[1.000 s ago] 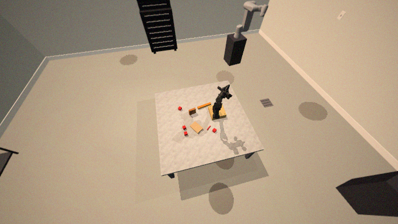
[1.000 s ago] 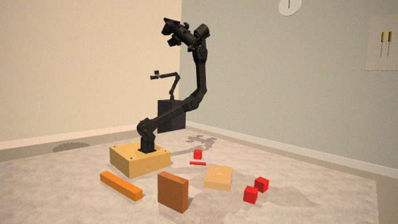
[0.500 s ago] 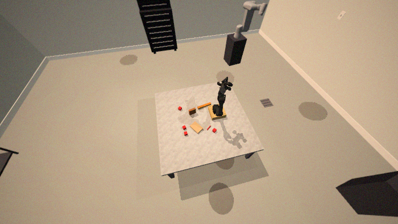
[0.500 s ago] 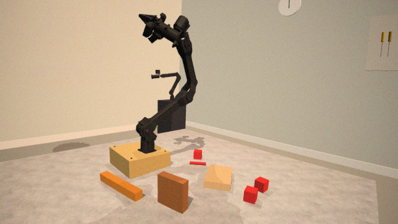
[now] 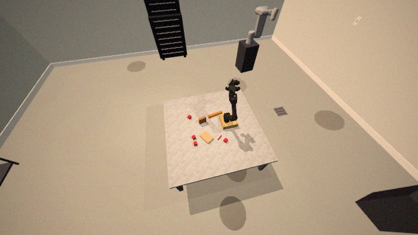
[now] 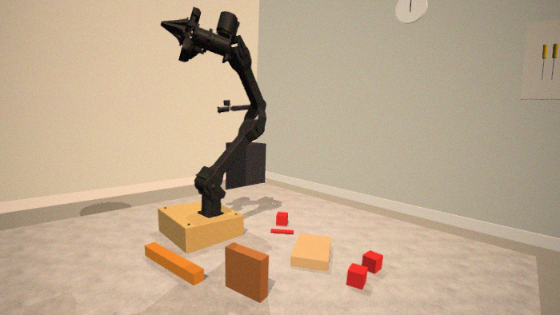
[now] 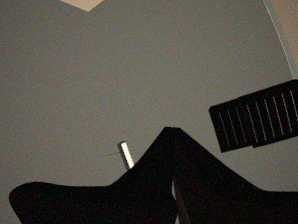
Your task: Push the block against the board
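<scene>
A brown square block (image 5: 202, 120) (image 6: 245, 272) stands upright on its narrow side. A light tan flat board (image 5: 206, 137) (image 6: 312, 246) lies on the table, apart from the brown block, with a gap between them. Going by looks alone, I take these as the task's block and board. My gripper (image 6: 162, 24) (image 7: 171, 134) is shut and empty, raised high above the table and pointing away from both pieces. Its fingertips meet in the wrist view, where neither piece shows.
An orange bar (image 5: 215, 114) (image 6: 174, 264) lies between the brown block and the arm's yellow base (image 5: 230, 126) (image 6: 214, 236). A red stick (image 5: 220, 137) (image 6: 282, 231) and a red cube (image 5: 226, 140) (image 6: 282, 218) lie near the tan board. Other red cubes (image 5: 195, 143) (image 6: 357, 276) lie beyond its other side.
</scene>
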You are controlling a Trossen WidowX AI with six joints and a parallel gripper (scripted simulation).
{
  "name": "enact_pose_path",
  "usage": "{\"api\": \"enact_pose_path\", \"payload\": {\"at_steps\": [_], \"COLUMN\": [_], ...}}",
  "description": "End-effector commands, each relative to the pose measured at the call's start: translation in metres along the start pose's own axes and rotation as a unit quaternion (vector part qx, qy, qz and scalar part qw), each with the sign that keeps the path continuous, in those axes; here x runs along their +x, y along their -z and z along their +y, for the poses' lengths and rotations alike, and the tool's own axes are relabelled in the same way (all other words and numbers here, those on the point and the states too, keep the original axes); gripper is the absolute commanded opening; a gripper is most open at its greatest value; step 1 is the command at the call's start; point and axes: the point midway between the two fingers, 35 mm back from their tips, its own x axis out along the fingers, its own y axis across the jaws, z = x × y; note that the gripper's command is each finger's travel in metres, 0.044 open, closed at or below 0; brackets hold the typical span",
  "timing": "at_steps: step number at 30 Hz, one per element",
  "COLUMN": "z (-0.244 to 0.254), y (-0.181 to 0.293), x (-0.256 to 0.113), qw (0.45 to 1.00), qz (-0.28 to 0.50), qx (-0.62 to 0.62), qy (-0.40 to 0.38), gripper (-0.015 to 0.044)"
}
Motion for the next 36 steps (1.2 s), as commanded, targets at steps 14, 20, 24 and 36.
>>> {"api": "enact_pose_path", "payload": {"at_steps": [14, 20, 24, 36], "z": [-0.107, -0.15, -0.181, -0.256], "y": [0.046, 0.063, 0.074, 0.107], "x": [0.056, 0.067, 0.07, 0.059], "qw": [0.971, 0.948, 0.928, 0.863], "qz": [0.091, 0.123, 0.146, 0.227], "qx": [-0.127, -0.18, -0.218, -0.299], "qy": [0.179, 0.232, 0.265, 0.339], "gripper": [0.0, 0.0, 0.0, 0.0]}}
